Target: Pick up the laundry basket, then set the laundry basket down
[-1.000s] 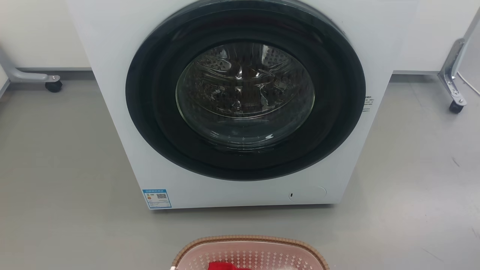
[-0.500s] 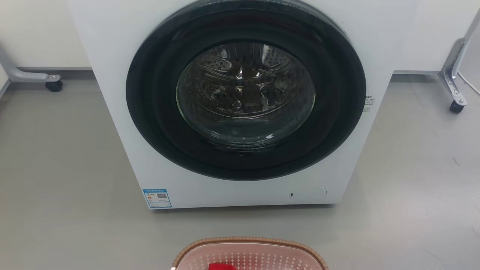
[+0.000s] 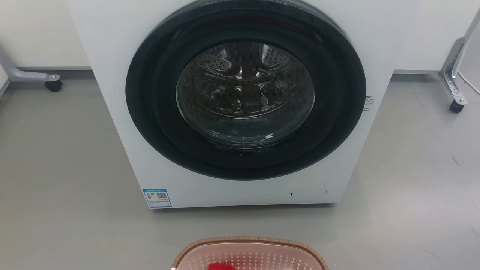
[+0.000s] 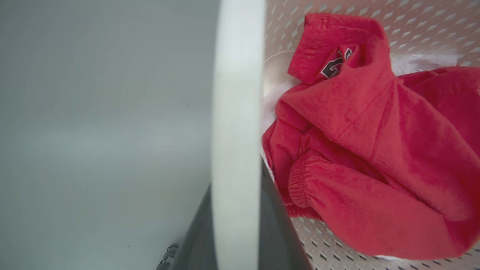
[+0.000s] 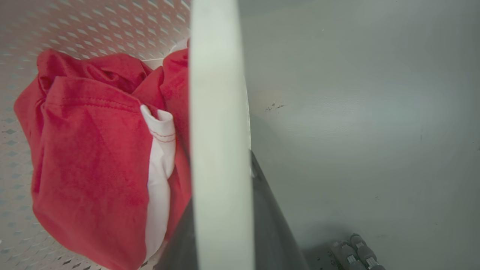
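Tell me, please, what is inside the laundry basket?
A crumpled red garment and some white fabric lie in the laundry basket. They cover part of its perforated floor, so anything beneath them cannot be seen.

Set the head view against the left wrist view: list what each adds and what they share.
Head view: the white washing machine with its round dark door, a blue label and a caster on the far left. Left wrist view: the left gripper straddling a white handle, and a number patch on the clothing. Shared: the laundry basket, the red garment inside it, and the grey floor.
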Controlling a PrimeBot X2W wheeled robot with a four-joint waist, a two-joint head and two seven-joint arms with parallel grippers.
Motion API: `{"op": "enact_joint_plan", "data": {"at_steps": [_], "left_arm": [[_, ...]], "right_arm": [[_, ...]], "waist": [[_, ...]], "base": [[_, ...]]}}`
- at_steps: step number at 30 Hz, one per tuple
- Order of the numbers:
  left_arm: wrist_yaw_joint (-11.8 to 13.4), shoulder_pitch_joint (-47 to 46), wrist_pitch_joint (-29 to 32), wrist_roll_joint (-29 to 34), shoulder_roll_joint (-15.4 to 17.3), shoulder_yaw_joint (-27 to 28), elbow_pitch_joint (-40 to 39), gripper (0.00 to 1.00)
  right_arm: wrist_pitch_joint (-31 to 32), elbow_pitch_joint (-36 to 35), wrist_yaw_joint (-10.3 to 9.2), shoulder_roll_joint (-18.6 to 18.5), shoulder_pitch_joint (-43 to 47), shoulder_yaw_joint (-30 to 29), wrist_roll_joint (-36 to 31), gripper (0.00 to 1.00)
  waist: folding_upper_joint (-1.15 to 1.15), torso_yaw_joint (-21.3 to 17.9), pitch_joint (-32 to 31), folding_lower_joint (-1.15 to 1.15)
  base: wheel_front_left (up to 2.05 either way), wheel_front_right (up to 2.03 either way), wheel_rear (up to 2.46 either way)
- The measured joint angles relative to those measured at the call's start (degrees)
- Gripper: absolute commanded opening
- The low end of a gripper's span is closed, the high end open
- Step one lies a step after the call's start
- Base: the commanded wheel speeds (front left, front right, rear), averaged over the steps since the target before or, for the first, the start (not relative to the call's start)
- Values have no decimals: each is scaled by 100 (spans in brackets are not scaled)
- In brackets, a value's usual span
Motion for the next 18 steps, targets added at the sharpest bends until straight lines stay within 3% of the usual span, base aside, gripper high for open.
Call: {"op": "enact_joint_plan", "data": {"at_steps": [9,18], "left_arm": [[26,-42,-42,-8,4,-43,-14,0],[52,-603,-185,-7,2,25,-24,0]], "right_arm": [[-68,52,-1,2,-113,70,44,0],[-212,188,-1,5,-839,83,3,0]], "waist": [[0,12,115,0],[0,21,514,0]], "base": [[0,0,0],[0,0,0]]}}
